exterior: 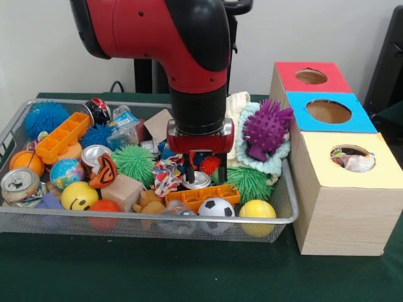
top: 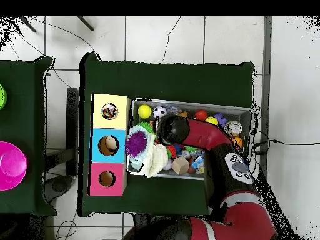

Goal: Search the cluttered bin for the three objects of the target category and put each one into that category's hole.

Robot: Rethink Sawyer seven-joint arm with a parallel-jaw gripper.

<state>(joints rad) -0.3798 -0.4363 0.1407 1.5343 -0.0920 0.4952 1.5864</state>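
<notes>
Wrappers are what the hand is after, and the one that counts now is the crumpled multicoloured wrapper lying in the wire bin, just beside the hand on its picture-left side in the front view, between the green spiky ball and the silver can top under the hand. The hand hangs low over the middle of the bin with its two dark fingers pointing straight down and set a little apart; nothing is visibly gripped between them. The wrapper's long axis runs roughly up and down the picture, from the bin's far side toward the near rim, so my guess is that a short sideways shift toward picture-left, away from the boxes, would bring the fingers astride it. The yellow-surround hole sits on the opposite side, on the nearest and largest wooden box standing on the green counter just outside the bin's picture-right end; pale crumpled stuff already shows inside it. In the overhead view the arm hides the wrapper, so its exact gap from the fingers cannot be told.
</notes>
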